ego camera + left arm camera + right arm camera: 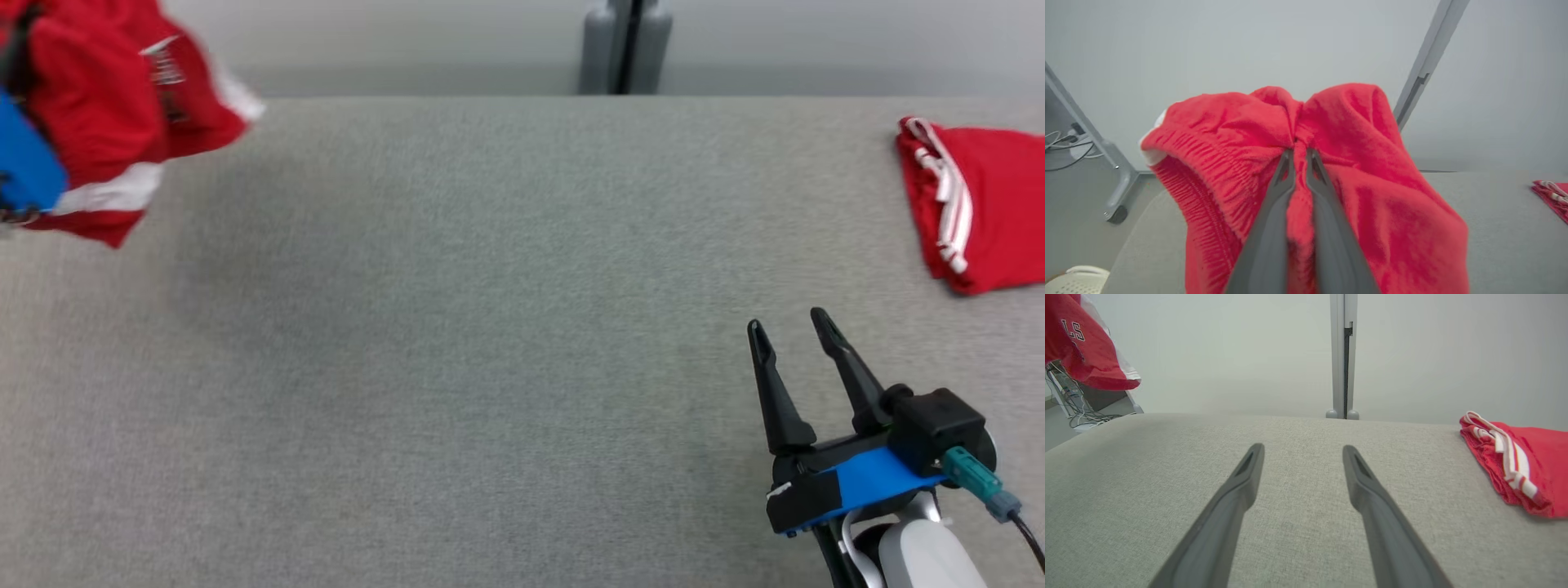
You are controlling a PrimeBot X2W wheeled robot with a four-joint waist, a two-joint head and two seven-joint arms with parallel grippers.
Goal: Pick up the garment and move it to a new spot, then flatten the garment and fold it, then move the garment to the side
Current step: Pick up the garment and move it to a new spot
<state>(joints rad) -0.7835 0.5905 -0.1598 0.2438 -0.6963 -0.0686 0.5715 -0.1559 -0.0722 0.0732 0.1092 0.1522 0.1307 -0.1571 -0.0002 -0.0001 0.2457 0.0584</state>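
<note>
Red garment (1090,355) with white-edged black letters, apparently "LS"

Broad open middle of grey bench (457,327), bunched garment (106,106) hanging over far left corner, folded red cloth (988,204) at far right edge, right pincer (787,321) at near right, grey post (626,45) beyond far edge

Only the letters "LS" read on the red garment (1084,355).
</note>
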